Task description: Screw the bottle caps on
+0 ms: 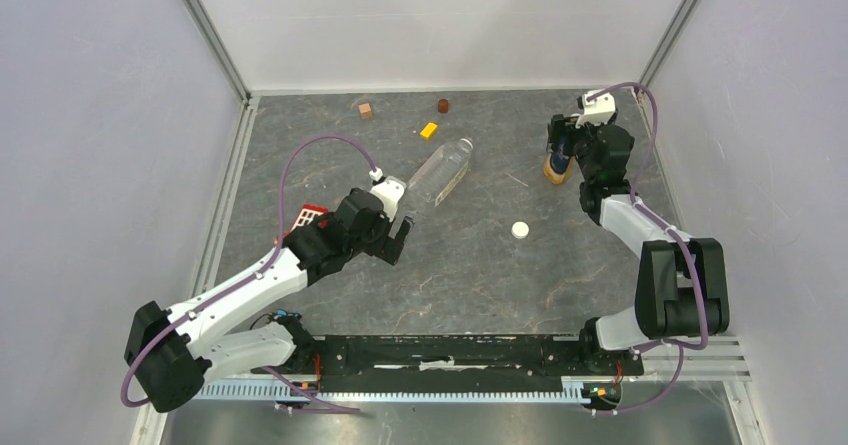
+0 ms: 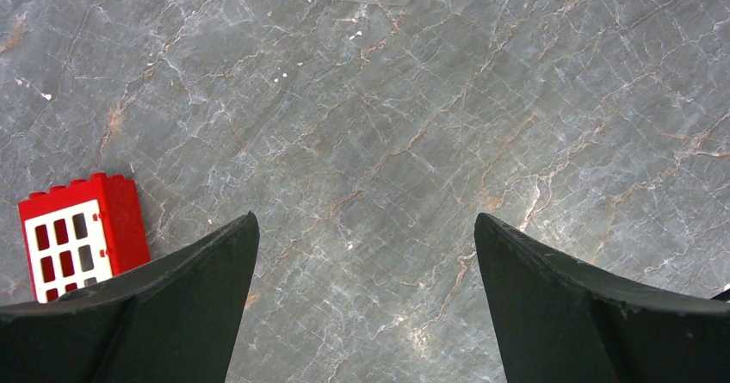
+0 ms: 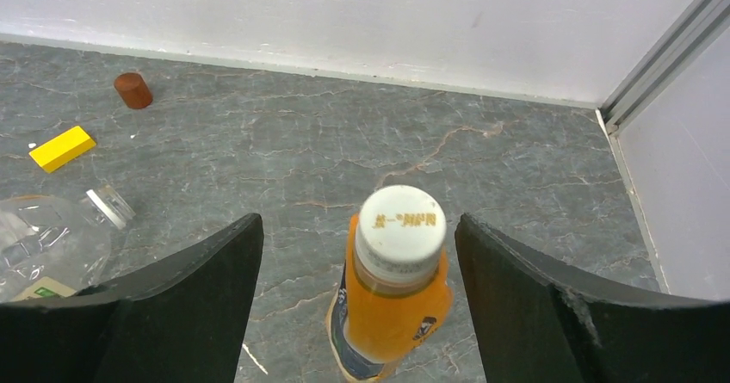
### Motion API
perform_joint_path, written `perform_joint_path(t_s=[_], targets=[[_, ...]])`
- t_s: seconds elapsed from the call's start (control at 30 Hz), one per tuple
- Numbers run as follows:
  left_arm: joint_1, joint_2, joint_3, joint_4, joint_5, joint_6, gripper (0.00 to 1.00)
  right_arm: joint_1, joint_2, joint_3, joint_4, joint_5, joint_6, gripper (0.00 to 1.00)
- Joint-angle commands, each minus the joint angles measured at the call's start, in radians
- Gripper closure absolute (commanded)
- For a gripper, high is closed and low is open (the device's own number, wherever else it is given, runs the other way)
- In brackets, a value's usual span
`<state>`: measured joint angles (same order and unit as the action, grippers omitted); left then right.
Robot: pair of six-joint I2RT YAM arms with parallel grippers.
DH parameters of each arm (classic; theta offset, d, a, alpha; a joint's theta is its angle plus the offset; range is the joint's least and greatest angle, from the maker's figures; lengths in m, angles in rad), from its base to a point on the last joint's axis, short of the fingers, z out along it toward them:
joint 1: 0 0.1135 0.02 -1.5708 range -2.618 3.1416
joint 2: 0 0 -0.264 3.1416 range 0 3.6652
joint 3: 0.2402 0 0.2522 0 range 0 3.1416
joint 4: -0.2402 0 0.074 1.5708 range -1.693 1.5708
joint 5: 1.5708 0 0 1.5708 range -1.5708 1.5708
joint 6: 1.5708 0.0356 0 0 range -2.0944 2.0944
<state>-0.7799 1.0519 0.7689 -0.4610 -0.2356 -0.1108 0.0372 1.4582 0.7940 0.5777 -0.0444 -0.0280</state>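
The right gripper (image 3: pixel 358 218) stands spread wide, and the orange bottle (image 3: pixel 392 314) stands upright between its two fingers. There is a gap of table on each side, so neither finger touches the bottle and nothing is held. A white cap (image 3: pixel 401 225) sits on the orange bottle's neck, with faint printing on its top. This bottle is well to the right of the clear bottle (image 1: pixel 440 172), close to the far right corner of the table (image 1: pixel 480 285).

The left gripper (image 2: pixel 366 217) is fully spread and empty. It hangs over bare table just on the near-left side of the clear bottle. In the left wrist view only the bottle's base edge shows, beyond the fingertips and not between them.

The clear bottle lies on its side, its open neck pointing far-right and its base toward the left gripper.

There are two bottles, one orange and upright, one clear and lying down. There are two white caps, one on the orange bottle and a loose cap (image 1: pixel 520 230) lying flat on the table to the near-right of the clear bottle, apart from both grippers.

One brown cylinder (image 3: pixel 133 89) and one yellow block (image 3: pixel 61 148) lie beyond the clear bottle's neck. One small brown cube (image 1: pixel 366 111) lies to the far-left of the clear bottle. One red window brick (image 2: pixel 82 232) lies to the bottle's near-left, beside the left gripper.
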Motion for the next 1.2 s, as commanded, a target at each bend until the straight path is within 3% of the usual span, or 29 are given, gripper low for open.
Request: perform_joint_path(t_s=[0.0, 0.37, 0.5, 0.87, 1.17], targets=[[0.004, -0.008, -0.002, 0.039, -0.014, 0.02, 0.0, 0.001, -0.032, 0.01, 0.013, 0.024, -0.009, 0.13], [0.004, 0.009, 0.001, 0.054, 0.003, 0.018, 0.0, 0.0, -0.088, 0.017, -0.028, 0.077, -0.018, 0.05], [0.004, 0.039, 0.037, 0.034, 0.027, 0.005, 0.0, 0.0, -0.144, 0.065, -0.138, 0.106, -0.034, 0.02], [0.034, 0.325, 0.373, -0.088, 0.053, 0.061, 0.0, -0.001, -0.353, 0.195, -0.505, 0.169, -0.007, 0.02], [0.102, 0.726, 0.766, -0.134, 0.089, 0.095, 0.0, -0.002, -0.542, 0.095, -0.618, 0.163, 0.064, 0.02]])
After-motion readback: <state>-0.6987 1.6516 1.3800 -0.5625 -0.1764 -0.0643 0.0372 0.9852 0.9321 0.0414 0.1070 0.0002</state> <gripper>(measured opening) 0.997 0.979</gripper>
